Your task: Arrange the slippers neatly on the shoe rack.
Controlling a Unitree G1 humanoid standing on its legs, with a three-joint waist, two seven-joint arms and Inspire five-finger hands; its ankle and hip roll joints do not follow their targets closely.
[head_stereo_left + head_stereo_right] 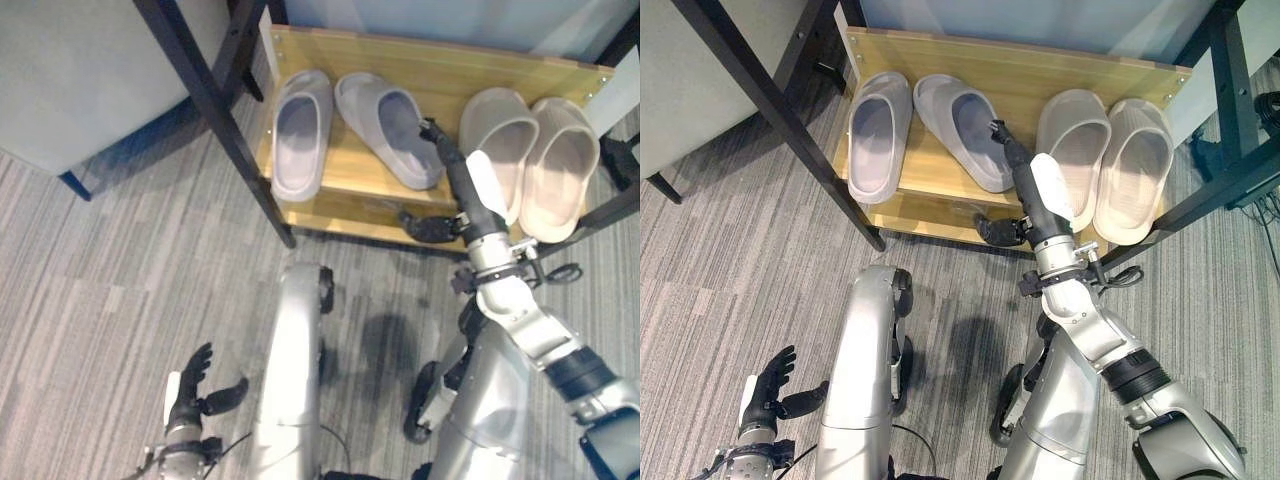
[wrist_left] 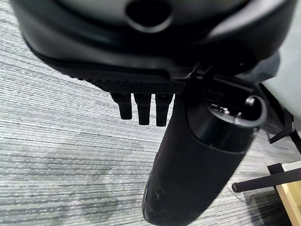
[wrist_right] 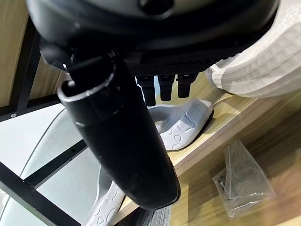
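Right hand (image 1: 1025, 185), fingers straight, reaches over the inner grey slipper (image 1: 965, 130), which lies askew to its mate (image 1: 878, 135), apparently to nudge it parallel. Beige pair (image 1: 1105, 160) sits aligned on the shoe rack (image 1: 940, 215). Left hand (image 1: 768, 395) hangs relaxed over carpet.

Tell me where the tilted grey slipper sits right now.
The tilted grey slipper lies mid-shelf on the wooden rack, between the straight grey slipper and the beige pair, with the right hand at its heel.
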